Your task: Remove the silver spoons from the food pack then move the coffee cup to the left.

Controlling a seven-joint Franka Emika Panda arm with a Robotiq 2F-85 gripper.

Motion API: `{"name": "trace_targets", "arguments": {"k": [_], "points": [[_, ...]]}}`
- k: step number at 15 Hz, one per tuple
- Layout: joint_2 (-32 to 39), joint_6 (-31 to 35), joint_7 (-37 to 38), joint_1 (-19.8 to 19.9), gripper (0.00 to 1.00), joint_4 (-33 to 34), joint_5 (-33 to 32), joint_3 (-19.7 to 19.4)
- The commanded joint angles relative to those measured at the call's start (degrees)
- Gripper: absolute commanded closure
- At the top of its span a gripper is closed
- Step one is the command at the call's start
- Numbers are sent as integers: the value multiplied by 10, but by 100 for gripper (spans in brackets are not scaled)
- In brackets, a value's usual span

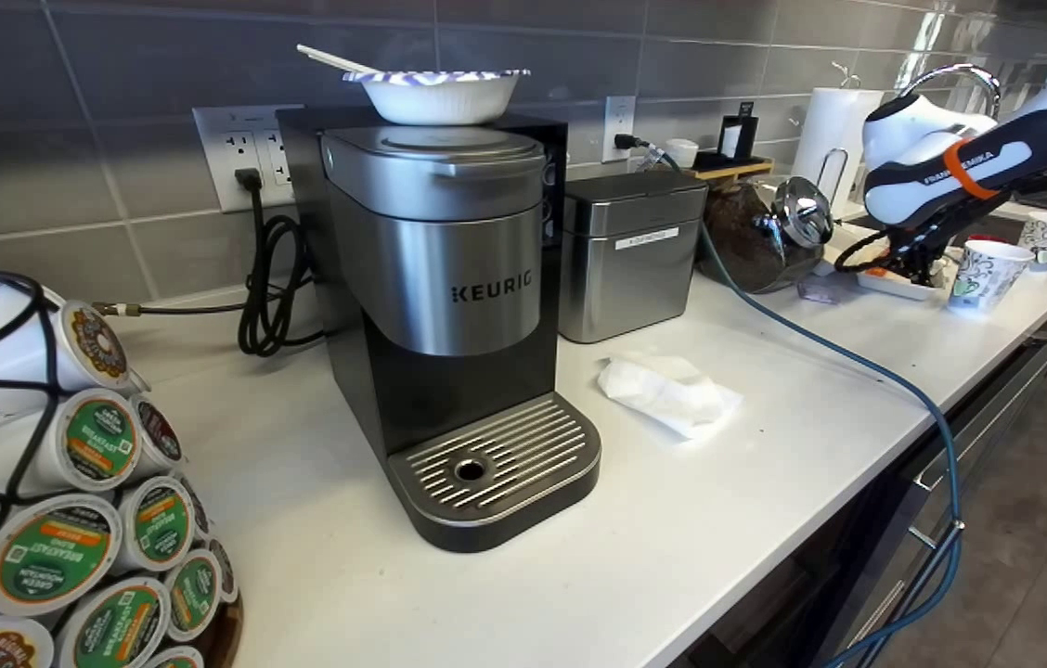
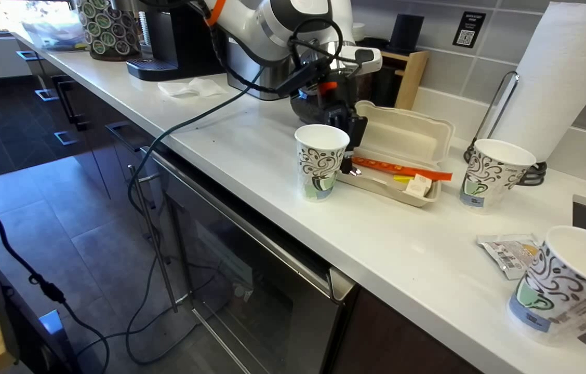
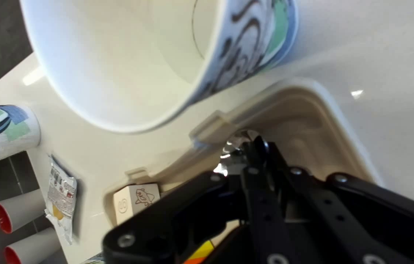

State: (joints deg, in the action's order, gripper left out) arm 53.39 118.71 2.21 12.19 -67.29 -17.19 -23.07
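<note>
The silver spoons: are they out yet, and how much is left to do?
Not out yet. Done: the grab, it looks like: the gripper is shut on shiny silver spoons, though I can't tell how many. In hand: getting them out; they aren't clear of the food pack. To go: lifting them away, then moving the paper coffee cup left, most likely the one standing upright beside the pack.

A white bowl [image 1: 445,100] sits atop the Keurig coffee machine [image 1: 449,278].

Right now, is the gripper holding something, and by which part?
The gripper seems shut on at least one silver spoon, near its rounded end; the exact spot is hidden.
</note>
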Motion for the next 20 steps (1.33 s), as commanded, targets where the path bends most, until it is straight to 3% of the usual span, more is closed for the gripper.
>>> {"name": "trace_targets", "arguments": {"k": [1, 10, 11, 12, 15, 20], "points": [[-26, -14, 23, -30, 98, -11, -23, -22], [-182, 0, -10, -99, 98, -117, -14, -19], [-206, 15, -26, -99, 98, -143, -3, -8], [-234, 13, -29, -78, 98, -160, -22, 33], [-309, 47, -70, -61, 98, -238, -6, 80], [-431, 25, -83, -56, 98, -366, 10, 119]]}}
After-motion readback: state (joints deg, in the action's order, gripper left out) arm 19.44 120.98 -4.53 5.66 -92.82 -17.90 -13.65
